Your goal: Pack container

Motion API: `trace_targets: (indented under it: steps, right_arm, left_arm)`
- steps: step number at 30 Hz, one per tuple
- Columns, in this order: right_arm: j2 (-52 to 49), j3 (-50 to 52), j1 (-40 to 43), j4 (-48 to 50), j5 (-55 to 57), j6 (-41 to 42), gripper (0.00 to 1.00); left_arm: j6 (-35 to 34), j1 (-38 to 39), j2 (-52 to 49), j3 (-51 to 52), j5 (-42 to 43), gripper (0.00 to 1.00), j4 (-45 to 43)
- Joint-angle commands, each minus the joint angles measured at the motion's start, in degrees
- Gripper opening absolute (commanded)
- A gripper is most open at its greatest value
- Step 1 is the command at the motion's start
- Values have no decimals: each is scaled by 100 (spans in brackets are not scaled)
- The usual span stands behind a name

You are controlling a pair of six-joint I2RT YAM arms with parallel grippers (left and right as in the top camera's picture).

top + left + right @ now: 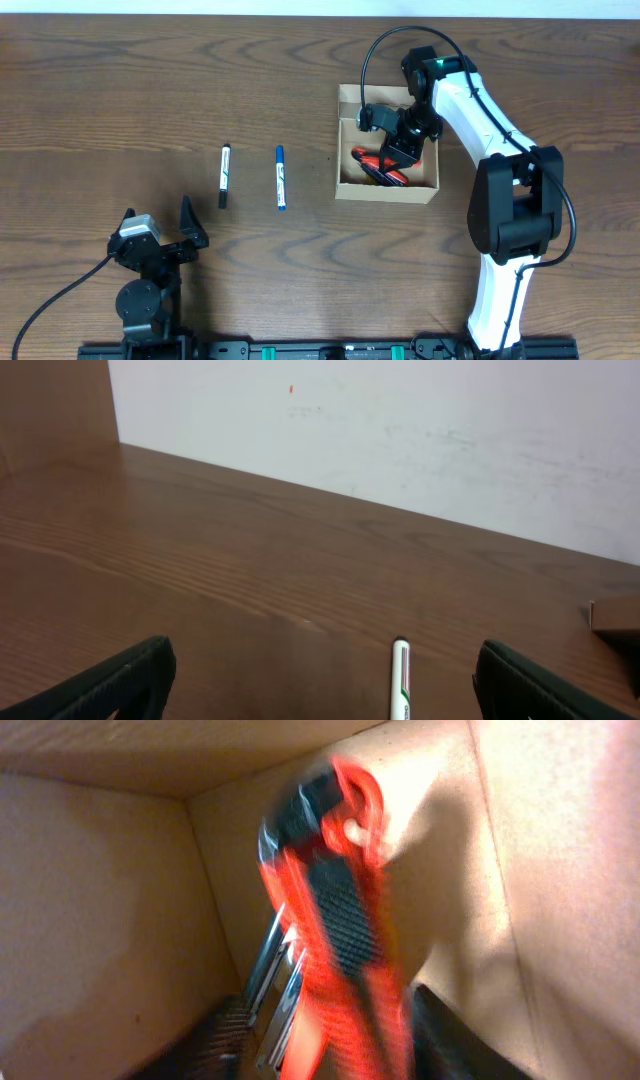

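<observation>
One box right-centre on desk, lid open; thin cardboard, likely light, crushable, take by side walls. Right end effector inside box, jaws around red tool, grip unclear. Left end effector spread wide, empty.

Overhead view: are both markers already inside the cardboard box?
No, the black marker and the blue marker lie on the table, left of the container and apart from it.

A: What's in the container?
B: A red-handled tool, with the right arm above it.
A: And left of the container?
B: A blue marker, then a black marker farther left, both on the surface.
</observation>
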State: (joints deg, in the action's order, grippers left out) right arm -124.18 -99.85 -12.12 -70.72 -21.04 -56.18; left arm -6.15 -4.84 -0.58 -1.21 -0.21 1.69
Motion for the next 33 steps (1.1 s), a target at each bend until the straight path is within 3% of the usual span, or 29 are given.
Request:
trace_targets:
  steps: [1,3,5,6,16,26,33]
  right_arm:
    - [-76,22,4,74,-11,175,70]
    - [-76,20,4,120,4,243,76]
    - [-76,15,4,133,4,245,96]
    - [-76,9,4,133,4,245,99]
    - [-20,-485,4,83,-20,603,99]
    - [22,-1606,4,-542,7,669,99]
    - [22,-3353,70,-529,1580,2098,99]
  left_arm:
    - [17,-39,37,94,39,95,275]
    - [17,-39,37,94,39,95,275]
    - [17,-39,37,94,39,95,275]
    - [17,-39,37,94,37,95,275]
    - [17,-39,37,94,39,95,275]
    - [17,-39,37,94,39,95,275]
    - [17,-39,37,94,39,95,275]
